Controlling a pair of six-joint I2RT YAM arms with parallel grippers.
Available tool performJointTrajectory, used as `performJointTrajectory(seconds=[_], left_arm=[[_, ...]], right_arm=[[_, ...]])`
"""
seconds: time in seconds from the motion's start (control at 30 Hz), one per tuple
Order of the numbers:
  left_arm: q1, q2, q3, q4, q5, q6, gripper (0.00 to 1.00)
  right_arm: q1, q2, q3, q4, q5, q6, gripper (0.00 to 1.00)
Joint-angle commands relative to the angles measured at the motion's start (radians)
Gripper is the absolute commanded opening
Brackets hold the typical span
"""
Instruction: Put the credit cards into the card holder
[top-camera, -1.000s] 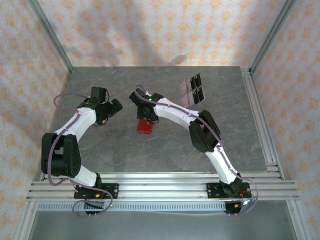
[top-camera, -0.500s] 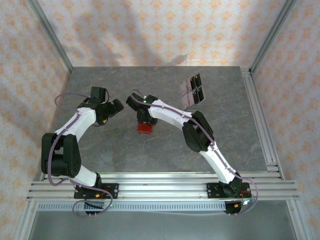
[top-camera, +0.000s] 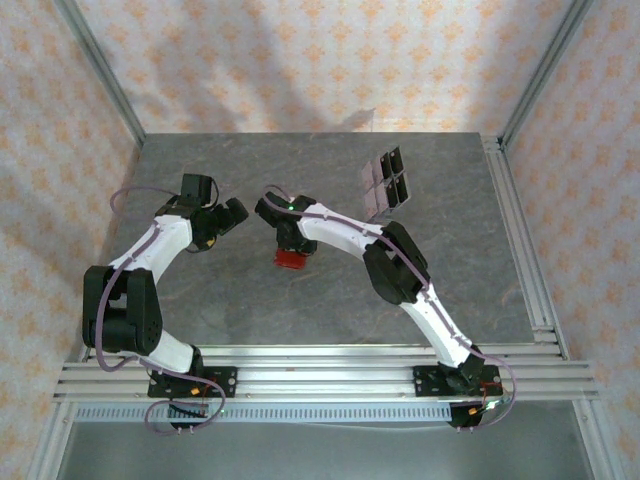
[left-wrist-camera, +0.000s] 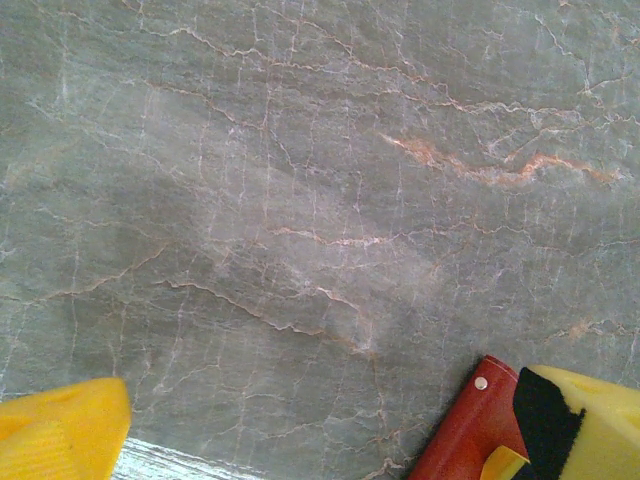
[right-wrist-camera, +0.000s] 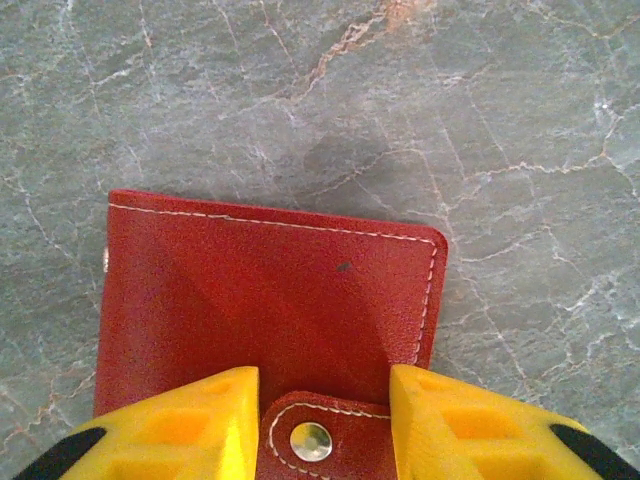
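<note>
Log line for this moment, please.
left hand: open | right hand: astride clasp tab, grip unclear | card holder: closed, on table

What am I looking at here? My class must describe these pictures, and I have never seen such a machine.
Two robot arms are bolted at the near edge of a grey table. The overhead picture is taken from above and behind them; the other two come from cameras on each wrist, looking past yellow fingers. On the table are a closed red card holder and, farther back, a clear stand holding dark cards. The left gripper is wide open and holds nothing. The right gripper is at the card holder, one finger on each side of its clasp tab; whether it pinches the tab I cannot tell.
</note>
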Motion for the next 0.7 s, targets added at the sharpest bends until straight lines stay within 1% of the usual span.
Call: performJointTrajectory(seconds=[0.0, 0.03, 0.13, 0.17, 0.47, 0.67], left_arm=[[0.009, 0.007, 0.002, -0.004, -0.003, 0.020, 1.00], [0.009, 0.006, 0.002, -0.006, -0.003, 0.019, 1.00], [0.009, 0.003, 0.003, -0.007, -0.003, 0.020, 1.00], [0.009, 0.003, 0.004, -0.010, -0.002, 0.020, 1.00], [0.009, -0.003, 0.012, -0.015, -0.003, 0.011, 1.00], [0.009, -0.006, 0.014, -0.016, -0.001, 0.004, 1.00]], right_arm=[[0.004, -0.020, -0.048, -0.015, -0.006, 0.000, 0.34], [0.004, -0.025, -0.054, -0.011, -0.008, 0.001, 0.34], [0.009, -0.041, -0.067, -0.001, -0.008, 0.000, 0.42], [0.010, -0.046, -0.070, 0.004, -0.008, -0.003, 0.43], [0.013, -0.051, -0.082, 0.001, -0.008, -0.013, 0.42], [0.024, -0.054, -0.089, -0.022, 0.030, -0.038, 0.40]])
